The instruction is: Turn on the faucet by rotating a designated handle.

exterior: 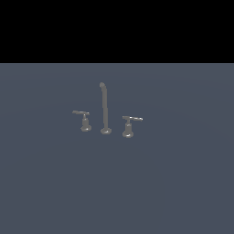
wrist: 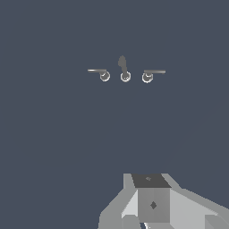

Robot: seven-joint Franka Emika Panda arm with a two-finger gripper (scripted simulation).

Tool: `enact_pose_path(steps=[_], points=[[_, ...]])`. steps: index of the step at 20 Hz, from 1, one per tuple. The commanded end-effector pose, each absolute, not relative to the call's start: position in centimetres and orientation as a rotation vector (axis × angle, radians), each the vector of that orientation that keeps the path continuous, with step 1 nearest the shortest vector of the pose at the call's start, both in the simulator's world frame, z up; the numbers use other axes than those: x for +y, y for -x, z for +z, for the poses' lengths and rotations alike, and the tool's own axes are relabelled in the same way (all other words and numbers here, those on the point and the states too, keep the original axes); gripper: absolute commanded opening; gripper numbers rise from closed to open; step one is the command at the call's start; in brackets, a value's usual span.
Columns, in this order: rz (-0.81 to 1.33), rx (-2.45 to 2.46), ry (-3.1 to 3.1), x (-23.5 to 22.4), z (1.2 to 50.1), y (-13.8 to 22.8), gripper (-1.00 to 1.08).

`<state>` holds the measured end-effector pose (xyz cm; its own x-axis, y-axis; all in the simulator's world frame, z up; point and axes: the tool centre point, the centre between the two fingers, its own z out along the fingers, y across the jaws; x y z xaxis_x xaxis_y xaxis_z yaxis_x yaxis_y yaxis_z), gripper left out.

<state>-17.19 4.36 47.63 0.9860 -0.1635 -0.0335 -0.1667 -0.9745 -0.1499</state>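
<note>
Flat grey-blue ground (exterior: pixel 55 183) carries the faucet (exterior: pixel 104 109); the handle (exterior: pixel 83 119) stands at the exterior view's left of its spout. Gripper (wrist: pixel 152 203) sits well apart from it, finger spacing indeterminable.

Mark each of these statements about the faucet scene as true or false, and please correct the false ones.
1. The tall thin grey metal spout stands between two lever handles. True.
2. The smaller dull grey T-shaped handle is on the exterior view's right. False: it is on that view's left; the larger grey lever handle with the shiny tip is on the right.
3. The robot arm touches a handle. False: the exterior view shows no arm near the faucet.
4. Each of the three parts has its own round base. True.
5. The spout lies flat on the surface. False: it stands upright, curved at the top.
</note>
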Motion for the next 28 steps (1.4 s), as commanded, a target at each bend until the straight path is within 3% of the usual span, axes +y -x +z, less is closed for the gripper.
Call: enact_pose_path(steps=[1, 28], points=[[0.071, 0.34, 2.936, 5.0, 46.6, 15.5, -1.0], [0.408, 1.478, 2.505, 11.6, 29.1, -1.0, -1.0]])
